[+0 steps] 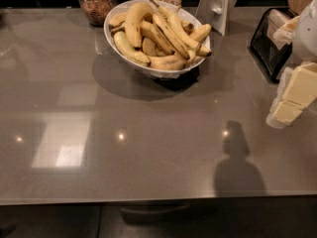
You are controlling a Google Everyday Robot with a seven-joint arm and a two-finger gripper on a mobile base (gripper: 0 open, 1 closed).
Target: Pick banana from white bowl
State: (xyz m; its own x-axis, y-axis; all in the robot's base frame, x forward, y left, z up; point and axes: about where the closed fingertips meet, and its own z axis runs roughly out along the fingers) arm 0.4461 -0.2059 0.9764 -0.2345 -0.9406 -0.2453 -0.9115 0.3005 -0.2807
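Grey shiny desk [148, 157] holds the white bowl [163, 74] near its far edge, piled with bananas [159, 33]. The gripper [290, 103] hangs at the right edge, well apart from the bowl. I cannot tell if it is apart or together. Bananas lie tangled, so pulling one could drag others out.

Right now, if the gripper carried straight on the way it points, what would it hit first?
Probably the countertop: the gripper, at the right edge, seems to point down-left, landing short of the white bowl. Depth is unclear.
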